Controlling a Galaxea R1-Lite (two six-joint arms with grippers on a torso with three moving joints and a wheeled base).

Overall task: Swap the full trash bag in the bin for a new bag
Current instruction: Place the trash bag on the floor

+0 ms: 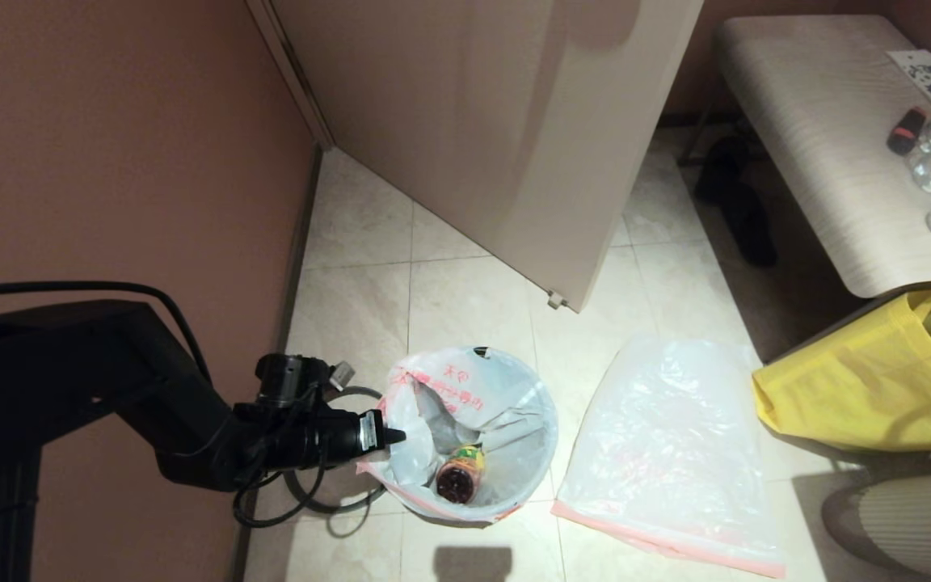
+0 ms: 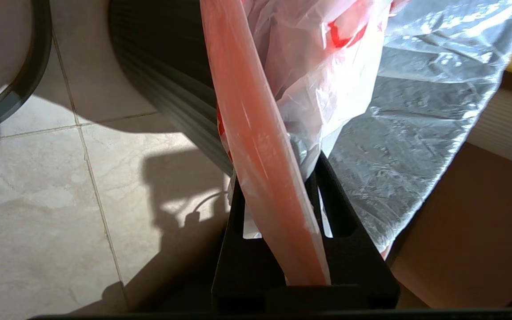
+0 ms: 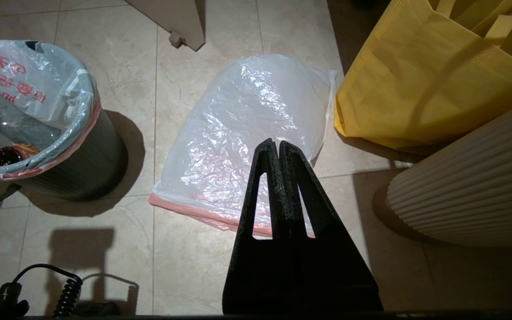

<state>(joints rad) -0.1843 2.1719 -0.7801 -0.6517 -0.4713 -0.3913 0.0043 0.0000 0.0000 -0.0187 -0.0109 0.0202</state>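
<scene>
With the left gripper [image 1: 394, 437] clenched on the pink rim band of the red-printed translucent full trash bag [image 1: 465, 404], low centre in the small round black plastic bin [image 3: 82, 151], lift straight up, slowly, to avoid tearing.

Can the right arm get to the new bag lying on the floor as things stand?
Probably yes. The right pincer hangs shut above the new bag, which lies flat on open floor with nothing on it; the yellow bag sits beside it, not over it.
</scene>
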